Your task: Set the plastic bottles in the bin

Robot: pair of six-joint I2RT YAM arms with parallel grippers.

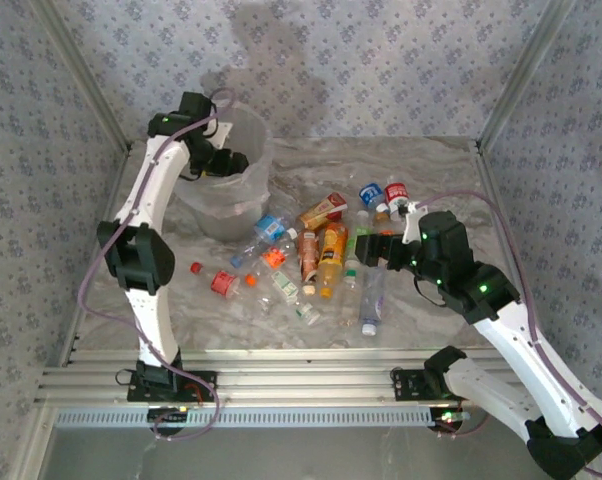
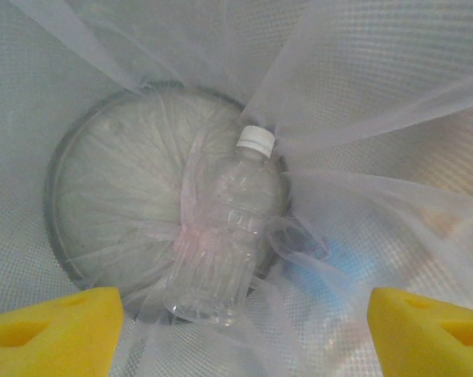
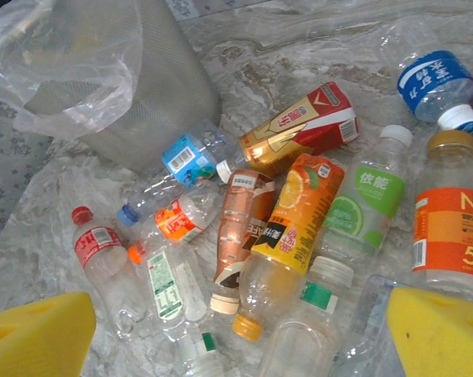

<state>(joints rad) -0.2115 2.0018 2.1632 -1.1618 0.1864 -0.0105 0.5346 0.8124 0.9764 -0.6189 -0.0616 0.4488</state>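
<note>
- Left gripper (image 1: 229, 161): over the mouth of the bin (image 1: 249, 195), yellow pads (image 2: 52, 334) spread wide, nothing between them.
- Clear bottle (image 2: 225, 236), white cap: lying on the bin floor on the liner bag (image 2: 362, 102), directly below the left gripper and apart from both pads.
- Right gripper (image 3: 240, 338): jaws wide, empty, above the loose bottles (image 1: 326, 255) on the table (image 1: 431, 170).
- Orange-labelled bottle (image 3: 299, 212): lying under the gap between the right gripper's pads, touching the green-labelled bottle (image 3: 366, 204).
</note>
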